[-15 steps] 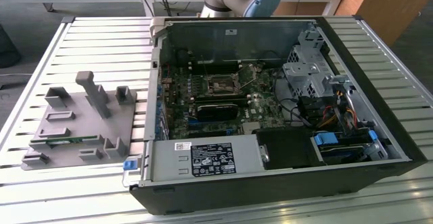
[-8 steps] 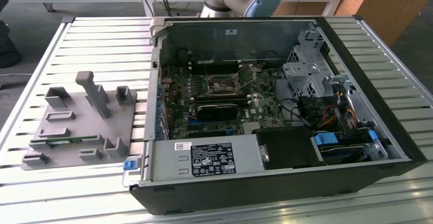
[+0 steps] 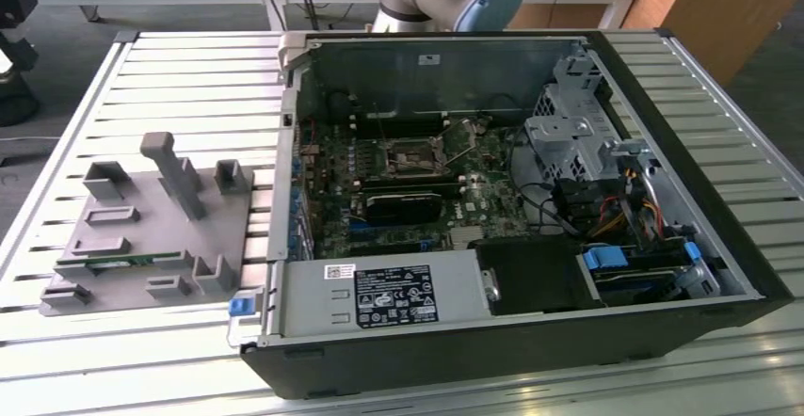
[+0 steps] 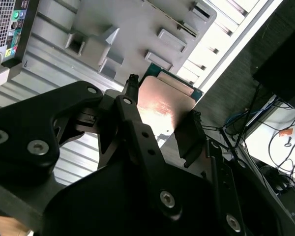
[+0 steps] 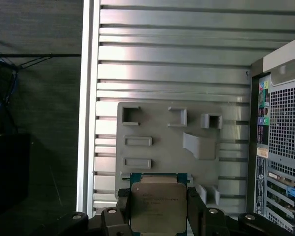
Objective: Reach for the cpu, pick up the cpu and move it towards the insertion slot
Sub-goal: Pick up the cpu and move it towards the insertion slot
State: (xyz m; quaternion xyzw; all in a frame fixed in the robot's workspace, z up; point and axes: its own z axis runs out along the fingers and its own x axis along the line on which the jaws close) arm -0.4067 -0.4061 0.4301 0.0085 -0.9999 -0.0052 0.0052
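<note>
Okay, slatted metal table (image 3: 188, 77) carries the open computer case (image 3: 528, 275) and a grey tray (image 5: 167, 142). Tray lies below the gripper (image 4: 163, 97), case off to one side of it. Insertion slot (image 3: 411, 157) sits on the motherboard (image 3: 484, 195) inside the case, well apart from the gripper. Gripper is clamped on the cpu (image 5: 159, 205), fingers (image 4: 189, 135) pressing two opposite edges. Cpu sits between the fingertips, raised above the tray, silvery top facing the camera in the first wrist view.
</note>
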